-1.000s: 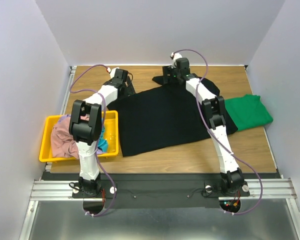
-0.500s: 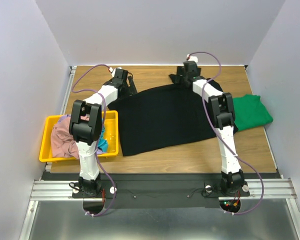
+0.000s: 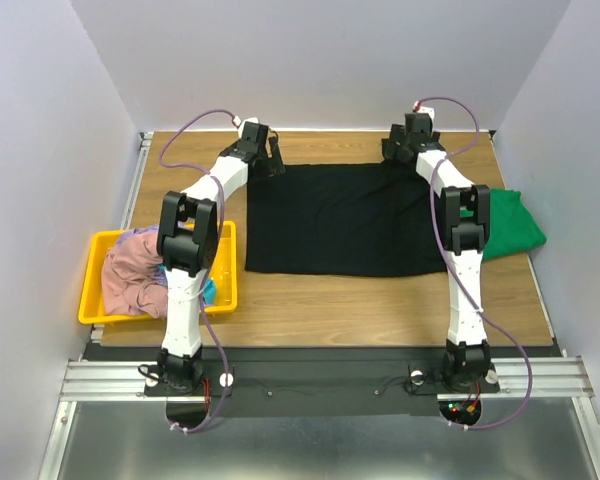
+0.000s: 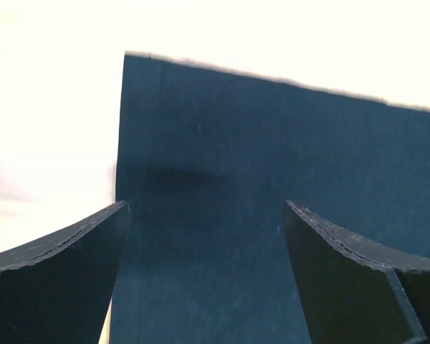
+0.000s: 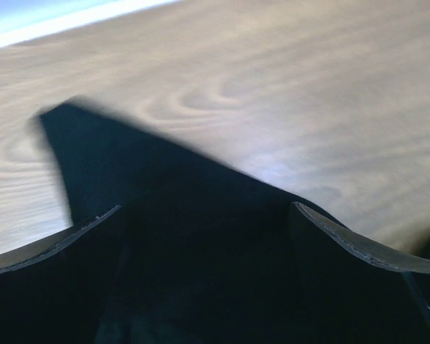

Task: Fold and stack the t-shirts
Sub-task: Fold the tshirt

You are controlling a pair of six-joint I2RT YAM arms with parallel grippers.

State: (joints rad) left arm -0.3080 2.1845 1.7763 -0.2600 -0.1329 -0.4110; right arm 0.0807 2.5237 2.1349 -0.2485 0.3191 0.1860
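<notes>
The left claw [image 3: 268,160] hovers with its fingers spread wide over the far left corner of the black shirt [image 3: 340,220]. In its wrist camera the two fingers [image 4: 72,251] stand well apart, and the dark cloth lies flat beneath them with its corner just ahead. The right claw [image 3: 401,149] is spread equally wide over the far right corner. From its wrist camera, a blurred point of black cloth juts out ahead of the fingers [image 5: 344,247] onto the bare wood.

A second ago the right claw sat nearer the middle of the far edge; it has since swung out to the right. The left claw has shifted slightly right and toward the back. The black shirt, which lay skewed with its near edge slanting toward the bin, is now a squared rectangle in the middle of the table [image 3: 360,305], with its edges roughly in line with the table's sides.

The green shirt [image 3: 508,225] lies folded on the right where it was, partly behind the right arm. At the left, the yellow bin [image 3: 88,295] holds a crumpled pink shirt [image 3: 130,275] and a bit of teal cloth [image 3: 211,293], both unchanged.
</notes>
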